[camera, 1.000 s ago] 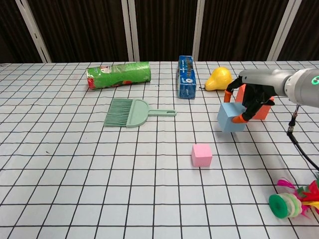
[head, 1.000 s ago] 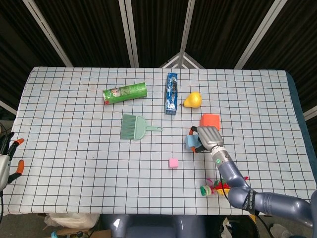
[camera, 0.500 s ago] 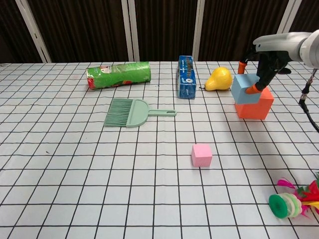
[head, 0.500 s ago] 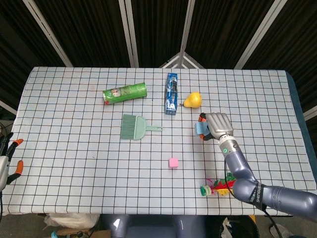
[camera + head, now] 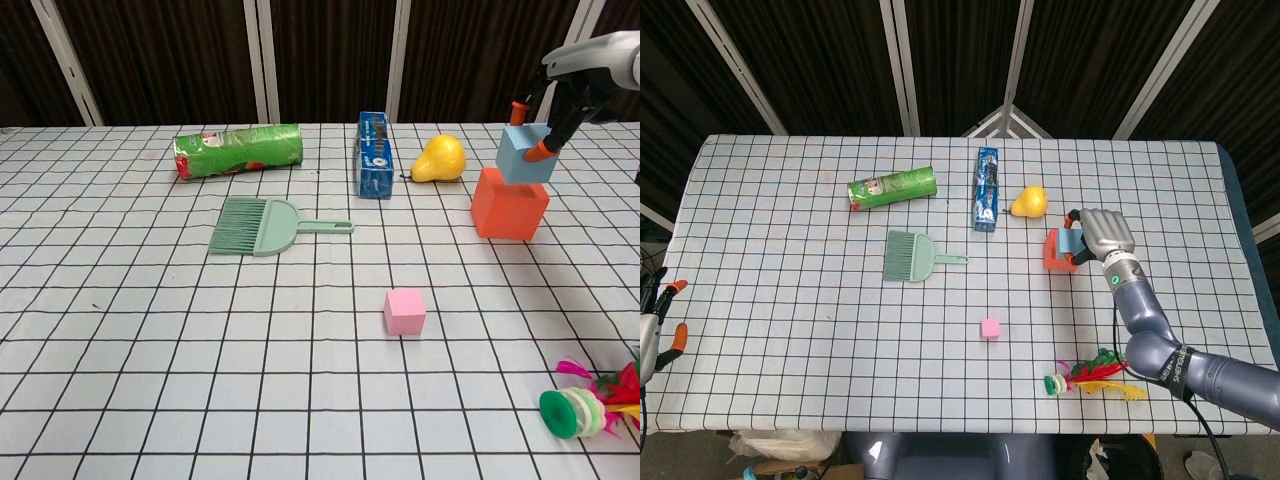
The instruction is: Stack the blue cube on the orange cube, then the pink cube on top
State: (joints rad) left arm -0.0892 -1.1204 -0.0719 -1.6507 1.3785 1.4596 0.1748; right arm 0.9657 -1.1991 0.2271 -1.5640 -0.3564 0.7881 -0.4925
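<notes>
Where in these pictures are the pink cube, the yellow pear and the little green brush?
pink cube [image 5: 405, 311], chest view, on its front face.
yellow pear [image 5: 440, 160], chest view, on its rounded belly.
green brush [image 5: 255, 226], chest view, on the flat head just behind the bristles.

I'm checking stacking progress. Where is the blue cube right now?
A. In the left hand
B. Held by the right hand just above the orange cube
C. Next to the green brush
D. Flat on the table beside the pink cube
B: in the chest view the right hand grips the blue cube over the orange cube; the pink cube sits alone on the table.
</notes>
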